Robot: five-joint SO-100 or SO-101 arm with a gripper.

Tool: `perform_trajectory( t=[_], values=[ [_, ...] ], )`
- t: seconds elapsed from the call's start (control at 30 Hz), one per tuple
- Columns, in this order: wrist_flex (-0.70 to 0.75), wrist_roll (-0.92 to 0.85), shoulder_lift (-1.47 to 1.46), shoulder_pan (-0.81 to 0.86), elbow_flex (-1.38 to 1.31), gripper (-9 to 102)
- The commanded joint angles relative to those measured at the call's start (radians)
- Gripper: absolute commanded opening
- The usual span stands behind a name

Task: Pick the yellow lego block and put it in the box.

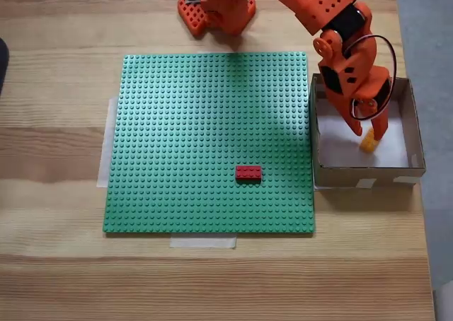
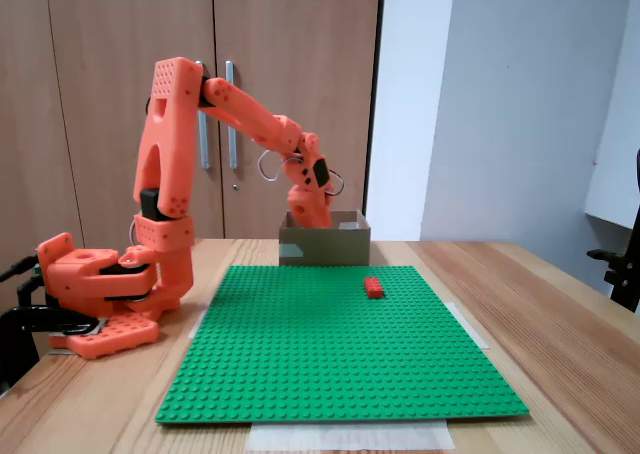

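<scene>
In a fixed view from above, an orange robot arm (image 1: 333, 24) reaches into the cardboard box (image 1: 417, 133), which sits touching the right edge of a green lego baseplate (image 1: 209, 141) on a wooden worktop (image 1: 56, 264). The gripper (image 1: 368, 133) stands parted, with the yellow lego block (image 1: 369, 143) tilted between its fingertips, over the box's white bottom. A red lego brick (image 1: 248, 172) lies on the baseplate.

In a fixed view from the side, the gripper (image 2: 312, 220) dips into the box (image 2: 325, 246) behind the baseplate (image 2: 330, 344); the red brick (image 2: 373, 287) sits near the box.

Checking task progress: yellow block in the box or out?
In. Yellow block sits within the box walls, at the gripper tips.
</scene>
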Motion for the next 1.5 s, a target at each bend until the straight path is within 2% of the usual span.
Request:
perform_trajectory(
  t=[0.0,0.7,1.47],
  values=[
    [-0.012,-0.002,0.044,0.009,-0.006,18],
    [0.067,0.023,0.141,0.002,-0.035,21],
    [0.235,0.083,0.551,0.295,-0.043,21]
  ],
)
